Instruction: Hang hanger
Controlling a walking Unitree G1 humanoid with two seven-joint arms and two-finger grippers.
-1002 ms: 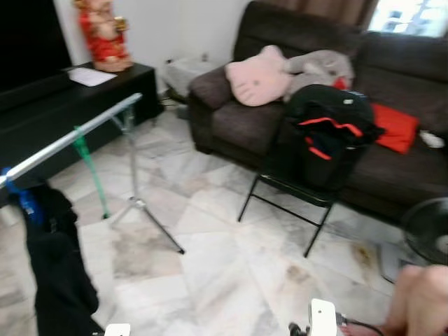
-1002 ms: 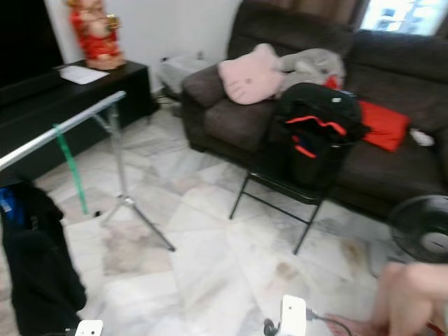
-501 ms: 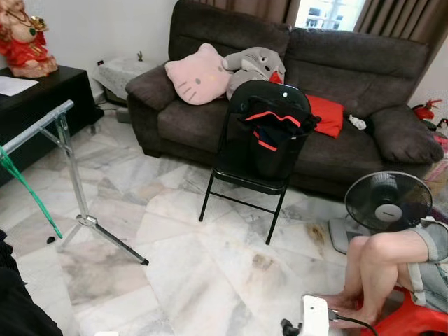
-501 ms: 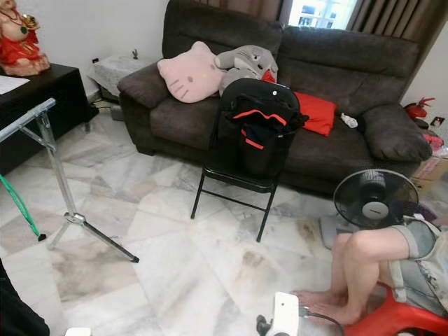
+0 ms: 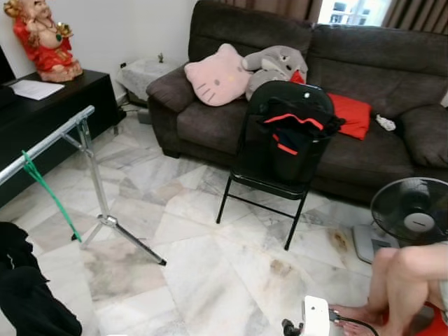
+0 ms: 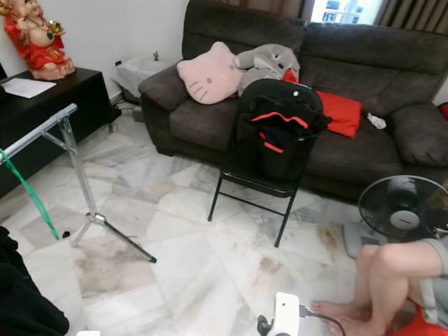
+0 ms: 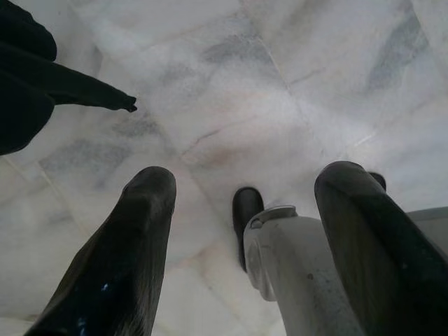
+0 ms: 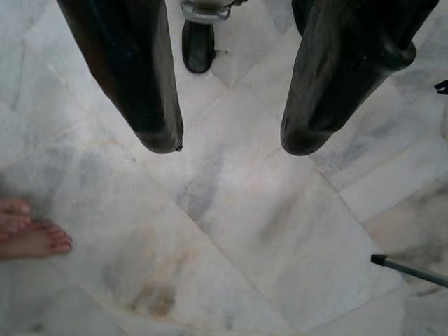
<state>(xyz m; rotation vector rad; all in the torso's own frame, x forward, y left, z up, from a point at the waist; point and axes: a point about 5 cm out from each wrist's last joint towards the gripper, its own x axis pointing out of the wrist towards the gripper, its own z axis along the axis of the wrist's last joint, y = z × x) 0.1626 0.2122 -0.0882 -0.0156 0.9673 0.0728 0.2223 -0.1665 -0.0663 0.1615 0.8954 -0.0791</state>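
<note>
- The left claw (image 7: 238, 245) hangs low over the marble floor (image 5: 210, 280) with its two black fingers spread wide and nothing between them.
- The right claw (image 8: 227, 133) also points down at the floor, fingers apart and empty.
- The green hanger (image 5: 49, 196) already hangs from the silver rail (image 5: 45, 143) of the clothes rack, on the robot's left side.
- The rail's long axis runs from near the robot away toward the dark sofa (image 5: 301, 84); the hanger hangs down across it.
- I judge the left arm is nearer to the rail, so it is better placed for any reach.
- A folding chair (image 5: 280, 154) carrying dark clothes stands in front of the sofa, well apart from the rail.
</note>
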